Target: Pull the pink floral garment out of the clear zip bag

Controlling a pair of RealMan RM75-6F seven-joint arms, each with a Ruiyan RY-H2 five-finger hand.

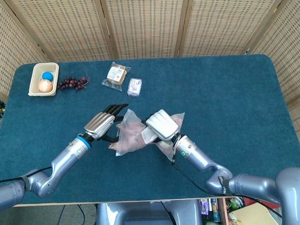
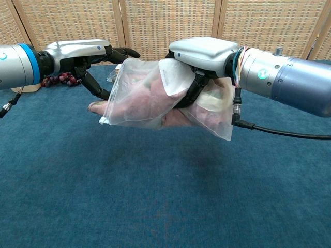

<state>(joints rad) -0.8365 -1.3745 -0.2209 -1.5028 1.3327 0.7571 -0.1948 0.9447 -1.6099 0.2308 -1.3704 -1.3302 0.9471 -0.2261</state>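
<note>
Crinkled clear bag of pink garment clamped in right hand, left hand fingers spread at its left end, teal felt table.

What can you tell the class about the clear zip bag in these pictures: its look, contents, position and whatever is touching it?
The clear zip bag is thin, crinkled see-through plastic with a white patch on its side. It holds the bunched pink floral garment, part of which pokes out at the bag's left end. The bag hangs in the air above the blue table, lying roughly level. The right hand grips it around the middle from above. The left hand is at its left end, fingers spread; whether they touch it is unclear.
</note>
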